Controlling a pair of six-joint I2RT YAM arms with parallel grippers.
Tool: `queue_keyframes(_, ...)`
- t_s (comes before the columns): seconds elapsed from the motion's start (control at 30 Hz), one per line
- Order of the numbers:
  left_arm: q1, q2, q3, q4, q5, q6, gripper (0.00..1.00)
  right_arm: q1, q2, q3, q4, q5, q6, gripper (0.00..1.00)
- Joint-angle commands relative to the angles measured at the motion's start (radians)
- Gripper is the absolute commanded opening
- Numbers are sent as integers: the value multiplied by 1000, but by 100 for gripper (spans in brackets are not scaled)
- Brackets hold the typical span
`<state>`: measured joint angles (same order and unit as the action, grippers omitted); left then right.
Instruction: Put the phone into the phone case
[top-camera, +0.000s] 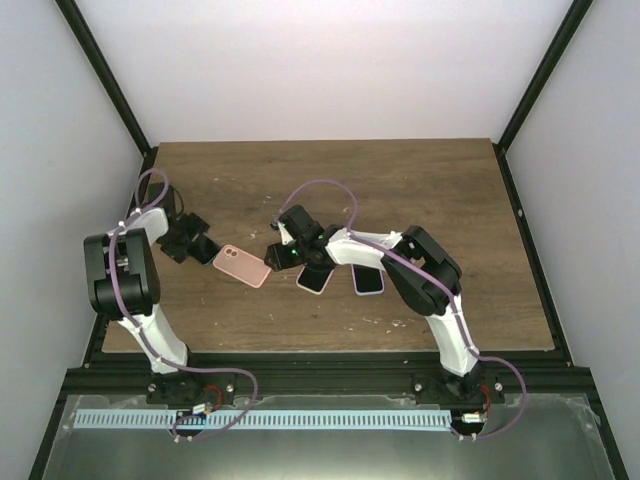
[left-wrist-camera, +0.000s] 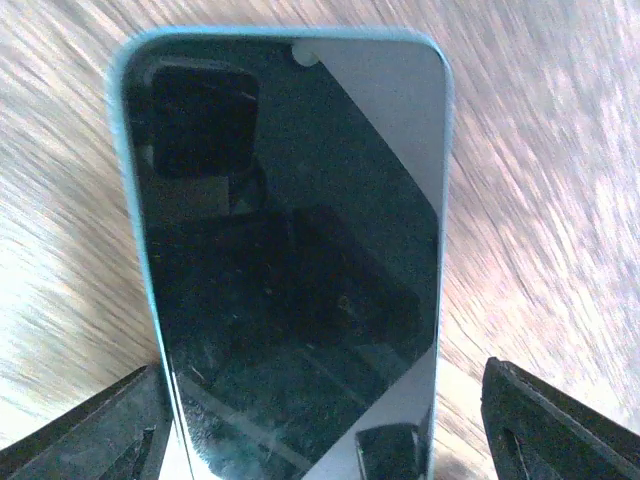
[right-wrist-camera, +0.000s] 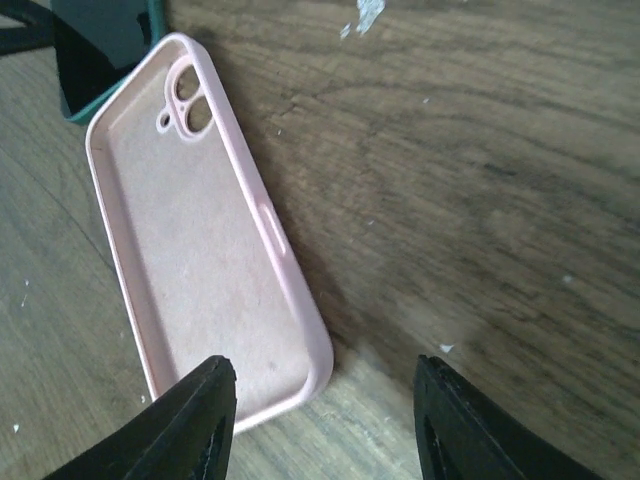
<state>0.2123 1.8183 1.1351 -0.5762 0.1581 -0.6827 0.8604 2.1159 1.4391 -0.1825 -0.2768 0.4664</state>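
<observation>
Fingers (right-wrist-camera: 205, 420) of the right gripper (right-wrist-camera: 325, 400) stand apart and clamp nothing. They reach over the near end of the pink phone case (right-wrist-camera: 200, 250). The left finger covers the case's near corner, and bare wood shows between the case and the right finger. The case lies flat on the wooden table (right-wrist-camera: 480, 200) with its hollow side up and its camera cut-outs at the far end. White flecks dot the wood beyond it.

Just past the camera end sits a corner of the phone (left-wrist-camera: 290, 280), dark-screened with a teal rim. Whether phone and case touch cannot be told.

The left gripper (left-wrist-camera: 320, 420) has its jaws wide, with the phone lying screen up between them. One finger sits against the phone's edge, and a strip of table shows before the other. Whether the phone is actually gripped cannot be told. The wood around it is blurred.

From above, the two grippers face each other across the case, left of the table's centre. Just right of the right gripper lie two more dark-faced handsets. One is pale-rimmed (top-camera: 315, 280) and one blue-rimmed (top-camera: 368, 283), and the right arm (top-camera: 400, 255) crosses above their far ends.
</observation>
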Motion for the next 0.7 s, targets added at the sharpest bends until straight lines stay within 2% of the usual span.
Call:
queue_keyframes(0.0,-90,-29,-36,42,86,-104,86,3,-5,15,46,41,-8,50)
queue_keyframes(0.13,-155,-57,-40,43,106,-135,85,3,10,38,73,-2,-150,50)
queue_keyframes(0.23,-172,-86,-35,39,110,-85,85,3,42,82,31,-9,-215,48)
queue_keyframes(0.37,-165,-94,30,-10,88,118,85,3,92,144,-21,-54,-215,45)
queue_keyframes(0.5,-144,-44,161,-106,43,348,86,5,120,157,-19,-89,-195,45)
queue_keyframes(0.67,-76,9,238,-52,84,400,89,5,133,154,-41,-68,-189,40)
